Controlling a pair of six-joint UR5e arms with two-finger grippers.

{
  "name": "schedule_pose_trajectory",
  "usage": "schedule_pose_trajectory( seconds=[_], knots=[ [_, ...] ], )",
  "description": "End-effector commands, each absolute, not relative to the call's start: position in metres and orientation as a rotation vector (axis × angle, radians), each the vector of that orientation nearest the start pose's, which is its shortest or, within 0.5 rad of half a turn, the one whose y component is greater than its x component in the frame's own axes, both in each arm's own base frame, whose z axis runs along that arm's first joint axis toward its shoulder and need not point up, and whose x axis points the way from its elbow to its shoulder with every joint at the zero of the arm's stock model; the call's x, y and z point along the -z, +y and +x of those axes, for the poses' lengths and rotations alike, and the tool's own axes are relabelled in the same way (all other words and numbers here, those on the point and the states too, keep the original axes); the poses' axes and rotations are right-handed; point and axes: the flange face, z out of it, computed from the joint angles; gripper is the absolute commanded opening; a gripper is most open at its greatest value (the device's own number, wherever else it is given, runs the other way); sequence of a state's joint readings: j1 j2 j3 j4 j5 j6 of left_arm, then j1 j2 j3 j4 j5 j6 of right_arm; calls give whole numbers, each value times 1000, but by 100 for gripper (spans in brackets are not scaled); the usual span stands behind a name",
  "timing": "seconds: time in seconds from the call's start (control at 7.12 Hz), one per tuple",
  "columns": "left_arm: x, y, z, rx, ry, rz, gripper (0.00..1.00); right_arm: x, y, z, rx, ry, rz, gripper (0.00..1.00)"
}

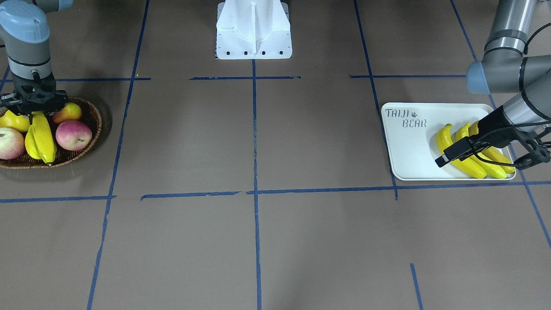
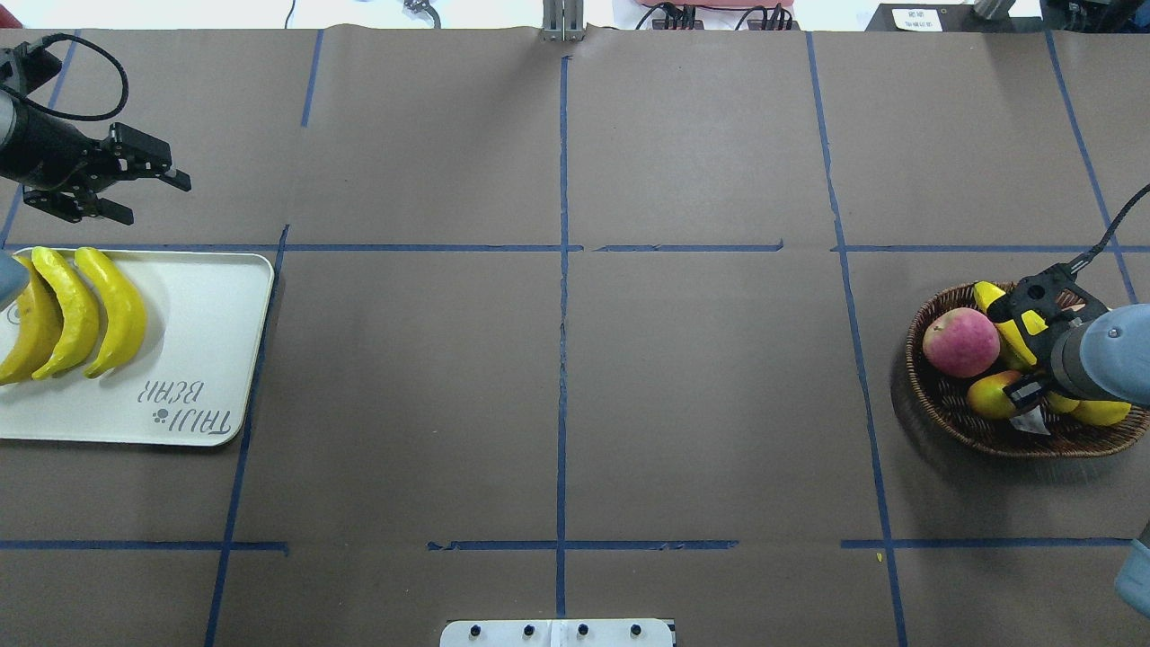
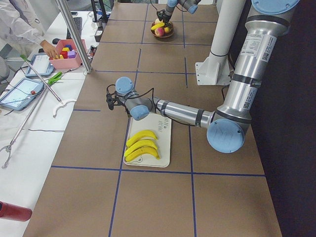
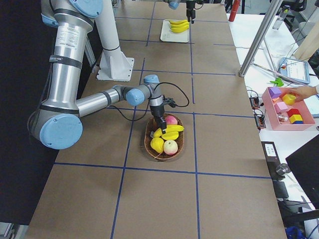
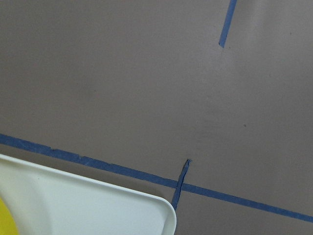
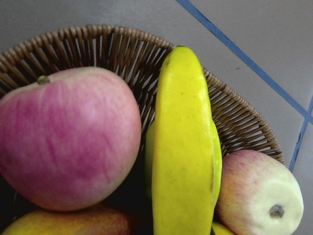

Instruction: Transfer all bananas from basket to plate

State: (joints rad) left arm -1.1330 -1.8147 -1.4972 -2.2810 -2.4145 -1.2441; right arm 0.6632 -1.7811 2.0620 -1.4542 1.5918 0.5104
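Three yellow bananas [image 1: 447,142] lie side by side on the off-white "TAIJI BEAR" plate [image 1: 409,146], also seen from overhead [image 2: 108,314]. My left gripper [image 2: 153,196] is open and empty, just beyond the plate's far edge [image 2: 198,270]. One banana [image 1: 43,137] lies in the dark wicker basket [image 1: 97,125] on top of other fruit. My right gripper [image 1: 38,110] is down in the basket at that banana's robot-side end and looks shut on it. The right wrist view shows this banana [image 6: 183,147] running up the middle; the fingers are out of view.
The basket also holds two red apples [image 1: 73,134] [image 1: 8,142], a small reddish-yellow pear [image 1: 68,113] and another yellow fruit [image 1: 15,121]. The white robot base [image 1: 254,34] stands at the table's robot side. Blue tape lines cross the brown table.
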Motion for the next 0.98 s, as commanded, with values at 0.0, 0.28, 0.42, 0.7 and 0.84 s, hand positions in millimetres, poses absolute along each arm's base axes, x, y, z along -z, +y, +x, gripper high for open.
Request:
schedule_pose_trajectory(
  seconds=[0.0, 0.28, 0.42, 0.7, 0.84],
  knots=[
    [-474, -572, 203, 346, 1140, -36, 100, -507, -364, -237, 386, -278, 301, 0],
    [-474, -572, 203, 347, 1140, -37, 100, -456, -360, -207, 408, -254, 296, 0],
    [-472, -572, 203, 346, 1141, -35, 100, -425, -372, -217, 400, -329, 302, 0],
    [-468, -573, 207, 339, 1145, -35, 100, -375, -390, -248, 385, -469, 341, 0],
    [-464, -573, 207, 335, 1152, -31, 100, -349, -399, -265, 306, -548, 338, 0]
  ],
)
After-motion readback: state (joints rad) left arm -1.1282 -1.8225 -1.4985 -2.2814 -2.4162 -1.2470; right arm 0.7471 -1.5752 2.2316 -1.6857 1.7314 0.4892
